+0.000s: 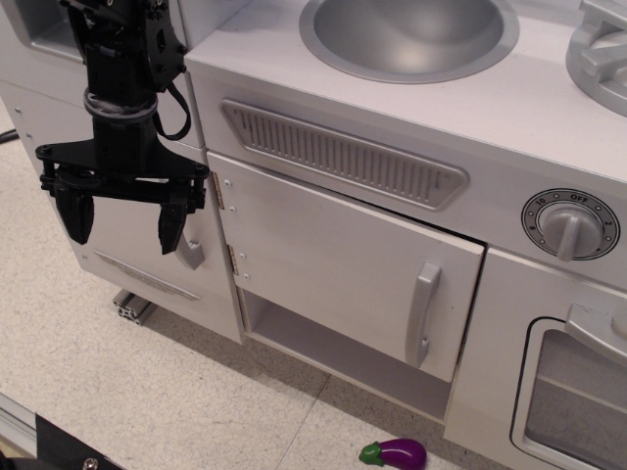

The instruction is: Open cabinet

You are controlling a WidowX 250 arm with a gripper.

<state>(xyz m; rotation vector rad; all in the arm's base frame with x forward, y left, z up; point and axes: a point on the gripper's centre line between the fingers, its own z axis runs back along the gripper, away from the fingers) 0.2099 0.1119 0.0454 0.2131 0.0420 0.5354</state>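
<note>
The cabinet door [333, 259] is a wide, flat, pale grey-white panel under the sink, with two small hinges [223, 193] on its left edge and a short vertical silver handle [423, 313] near its right edge. The door stands slightly ajar, its right side swung out a little from the frame. My black gripper [125, 223] hangs to the left of the cabinet, in front of the neighbouring panel, fingers pointing down. It is open and empty, well away from the handle.
A round silver sink [409, 34] sits above. A vent grille [343, 157] runs over the door. A timer knob [570, 225] and a windowed oven door [578, 397] are at the right. A toy eggplant [395, 453] lies on the floor. A curved grey handle [190, 253] is beside my right finger.
</note>
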